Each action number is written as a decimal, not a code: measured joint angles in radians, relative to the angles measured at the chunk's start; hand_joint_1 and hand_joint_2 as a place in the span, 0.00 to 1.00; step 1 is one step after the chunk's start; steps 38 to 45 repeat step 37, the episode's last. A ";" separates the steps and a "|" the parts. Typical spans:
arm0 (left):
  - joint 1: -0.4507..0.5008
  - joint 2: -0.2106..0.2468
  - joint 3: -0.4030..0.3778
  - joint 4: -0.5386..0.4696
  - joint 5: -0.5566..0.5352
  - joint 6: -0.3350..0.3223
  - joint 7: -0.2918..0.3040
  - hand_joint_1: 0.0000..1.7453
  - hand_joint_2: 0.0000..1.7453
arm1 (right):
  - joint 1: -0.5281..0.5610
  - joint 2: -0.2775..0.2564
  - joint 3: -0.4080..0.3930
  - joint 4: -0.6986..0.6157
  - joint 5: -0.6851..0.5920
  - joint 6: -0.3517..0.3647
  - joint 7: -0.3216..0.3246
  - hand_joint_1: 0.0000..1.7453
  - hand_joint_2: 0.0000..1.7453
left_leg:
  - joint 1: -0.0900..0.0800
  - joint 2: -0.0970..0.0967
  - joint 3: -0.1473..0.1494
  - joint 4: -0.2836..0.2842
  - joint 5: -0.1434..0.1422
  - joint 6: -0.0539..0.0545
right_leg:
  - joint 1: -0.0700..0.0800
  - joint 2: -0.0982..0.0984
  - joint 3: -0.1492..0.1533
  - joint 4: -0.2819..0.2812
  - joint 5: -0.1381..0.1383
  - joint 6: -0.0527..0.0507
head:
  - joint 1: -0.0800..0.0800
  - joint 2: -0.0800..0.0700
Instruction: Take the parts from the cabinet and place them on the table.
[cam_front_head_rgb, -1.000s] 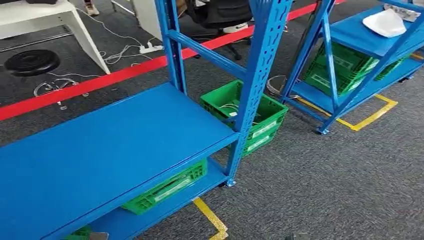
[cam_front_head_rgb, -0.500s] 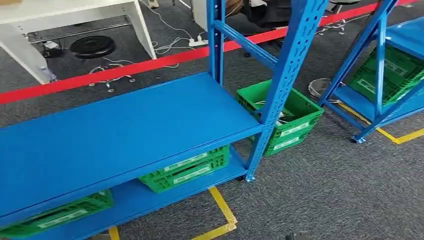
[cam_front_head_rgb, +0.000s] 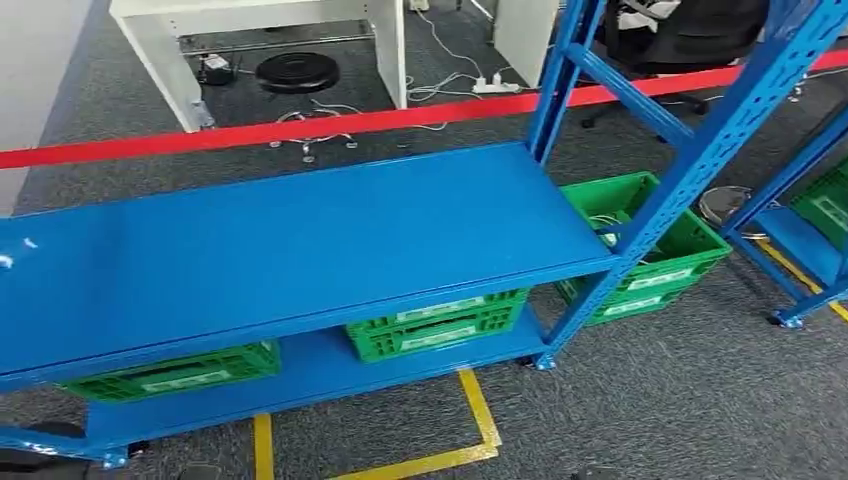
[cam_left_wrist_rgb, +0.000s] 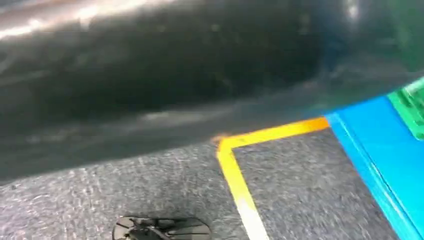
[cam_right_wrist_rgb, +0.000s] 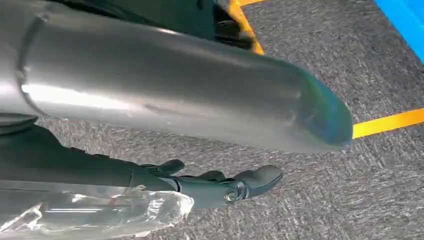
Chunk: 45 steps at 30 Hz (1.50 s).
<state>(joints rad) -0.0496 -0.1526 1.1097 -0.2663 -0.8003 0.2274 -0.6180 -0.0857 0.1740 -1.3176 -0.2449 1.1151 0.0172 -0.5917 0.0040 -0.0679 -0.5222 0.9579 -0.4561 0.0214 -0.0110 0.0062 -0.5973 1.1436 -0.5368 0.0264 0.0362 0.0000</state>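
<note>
A blue metal rack (cam_front_head_rgb: 300, 240) stands in front of me, its middle shelf bare. On its bottom shelf sit two green crates (cam_front_head_rgb: 435, 322) (cam_front_head_rgb: 175, 372); what they contain is hidden. A third green crate (cam_front_head_rgb: 650, 250) with thin wires inside rests on the carpet by the rack's right post. A white table (cam_front_head_rgb: 250, 12) stands beyond the red barrier tape (cam_front_head_rgb: 300, 128). In the right wrist view my right hand (cam_right_wrist_rgb: 225, 187) hangs over the carpet, its dark fingers open and empty, a clear plastic bag (cam_right_wrist_rgb: 100, 212) near its wrist.
Yellow tape (cam_front_head_rgb: 480, 420) marks the carpet in front of the rack. A second blue rack (cam_front_head_rgb: 800, 235) stands at the right. Cables, a power strip (cam_front_head_rgb: 495, 86) and a black round stool are near the white table's legs.
The camera has swung left: the whole scene has slid to the right, the rack's shelf now spans the picture and the white table has come further into view.
</note>
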 joint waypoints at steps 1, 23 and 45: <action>-0.001 -0.001 0.000 0.000 -0.002 0.000 0.000 0.00 0.00 | 0.000 0.000 0.000 0.000 0.000 0.000 0.000 0.00 0.00 | 0.001 -0.013 -0.001 0.003 0.000 -0.002 | -0.004 0.034 0.057 -0.099 0.037 -0.002 | 0.000 0.000; -0.002 -0.004 0.016 0.000 -0.014 0.005 0.025 0.00 0.00 | -0.003 -0.001 -0.002 0.000 -0.024 0.009 -0.001 0.00 0.00 | -0.005 0.064 -0.004 0.013 -0.014 -0.034 | 0.006 -0.017 0.066 -0.156 0.045 -0.029 | -0.015 0.000; -0.003 -0.006 0.024 0.000 -0.036 -0.007 0.037 0.00 0.00 | -0.004 -0.001 -0.002 0.000 -0.038 0.010 0.018 0.00 0.00 | -0.011 0.064 -0.008 0.014 -0.009 -0.020 | 0.000 -0.017 0.064 -0.162 0.053 -0.016 | -0.015 0.000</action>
